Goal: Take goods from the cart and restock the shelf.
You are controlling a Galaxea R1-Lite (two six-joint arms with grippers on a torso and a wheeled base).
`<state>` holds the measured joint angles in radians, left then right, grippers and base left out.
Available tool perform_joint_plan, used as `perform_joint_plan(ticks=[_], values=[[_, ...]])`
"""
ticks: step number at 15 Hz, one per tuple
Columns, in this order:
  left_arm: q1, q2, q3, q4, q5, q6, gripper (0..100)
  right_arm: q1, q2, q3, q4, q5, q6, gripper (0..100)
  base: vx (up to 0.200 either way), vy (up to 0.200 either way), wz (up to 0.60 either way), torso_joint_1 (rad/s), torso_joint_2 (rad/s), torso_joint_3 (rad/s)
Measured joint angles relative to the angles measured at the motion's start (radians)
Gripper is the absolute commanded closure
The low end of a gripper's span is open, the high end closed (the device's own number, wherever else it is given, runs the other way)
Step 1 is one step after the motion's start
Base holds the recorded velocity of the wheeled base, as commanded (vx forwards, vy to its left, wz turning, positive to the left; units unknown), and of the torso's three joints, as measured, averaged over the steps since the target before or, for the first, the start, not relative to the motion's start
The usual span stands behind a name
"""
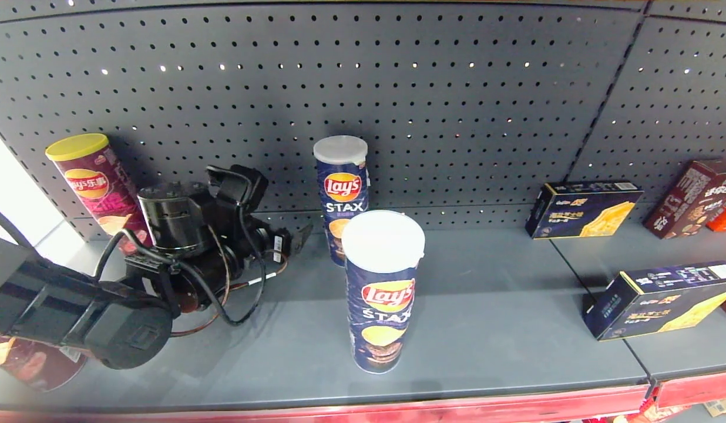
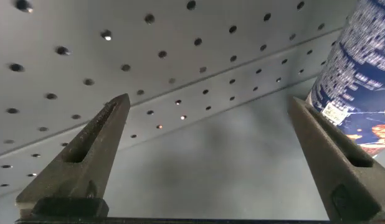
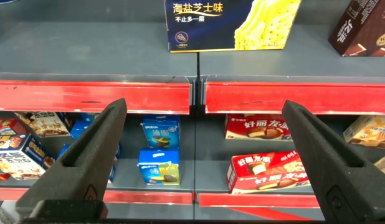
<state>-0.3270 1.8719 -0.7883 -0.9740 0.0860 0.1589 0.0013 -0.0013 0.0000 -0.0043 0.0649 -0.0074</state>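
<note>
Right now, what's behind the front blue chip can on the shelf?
A second blue can stands upright behind the front blue can, close to the pegboard wall. The front can's lid hides part of its lower end, so whether they touch can't be judged.

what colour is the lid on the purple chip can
Yellow lid, clearest in the head view.

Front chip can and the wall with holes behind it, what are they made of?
Front can: probably a cardboard tube with a glossy printed wrap, since it shines a little. Its lid: looks like whitish plastic, smooth and dull. Wall: likely painted metal, matte grey, with neat rows of punched holes that let light through.
</note>
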Motion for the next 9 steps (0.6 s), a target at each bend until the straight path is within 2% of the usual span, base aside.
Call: perform_joint_plan(ticks=[9], values=[[-0.037,0.052,-0.063,0.043,0.001,-0.024,0,0.000,0.000,0.000,0.000,0.000,0.000,0,0.000,0.000,0.00,0.000,0.00,0.000]])
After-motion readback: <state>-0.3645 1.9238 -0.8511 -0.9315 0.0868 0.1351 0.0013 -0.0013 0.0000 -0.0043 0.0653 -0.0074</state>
